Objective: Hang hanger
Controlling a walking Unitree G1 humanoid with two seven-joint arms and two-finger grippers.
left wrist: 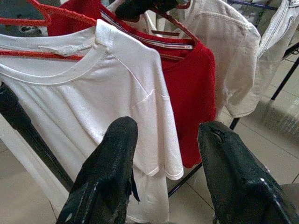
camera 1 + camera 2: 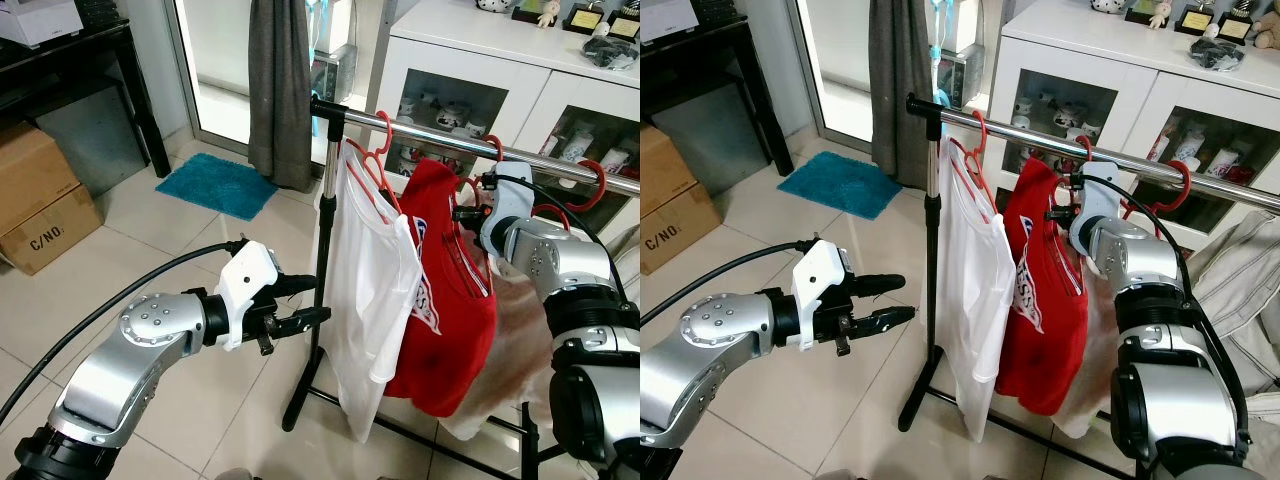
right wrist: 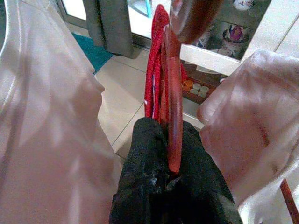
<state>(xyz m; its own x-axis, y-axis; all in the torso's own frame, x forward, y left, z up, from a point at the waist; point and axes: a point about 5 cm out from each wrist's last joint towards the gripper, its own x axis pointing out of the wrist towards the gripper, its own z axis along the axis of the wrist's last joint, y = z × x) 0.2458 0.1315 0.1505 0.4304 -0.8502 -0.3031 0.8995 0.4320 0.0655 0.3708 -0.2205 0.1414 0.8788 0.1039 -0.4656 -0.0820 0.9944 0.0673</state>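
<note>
Rack: metal clothes rail (image 2: pixel 440 133) on a black upright post, standing on the tiled floor (image 2: pixel 170 260) in front of a white cabinet (image 2: pixel 1110 60).
Garments: white T-shirt (image 2: pixel 370 290) nearest the post end of the rail, red T-shirt (image 2: pixel 445 300) next to it, a pale shirt (image 1: pixel 224 51) behind the red one; all hang on red hangers.
Task item: red hanger (image 3: pixel 174 98) carrying the red T-shirt, its hook up at the rail, between the white T-shirt's hanger and the pale shirt.
Right tool (image 3: pixel 170 184): raised to the rail beside the red T-shirt's collar; black fingers (image 3: pixel 145 158) closed narrow on the red hanger's shaft, which passes between them.
Left tool (image 2: pixel 300 318): held out level, low and short of the rack post, beside the white T-shirt's middle; fingers (image 1: pixel 107 172) spread wide, nothing between them.
Surroundings: blue mat (image 2: pixel 215 183) and cardboard boxes (image 2: pixel 40 200) on the floor, well apart from the rack.
</note>
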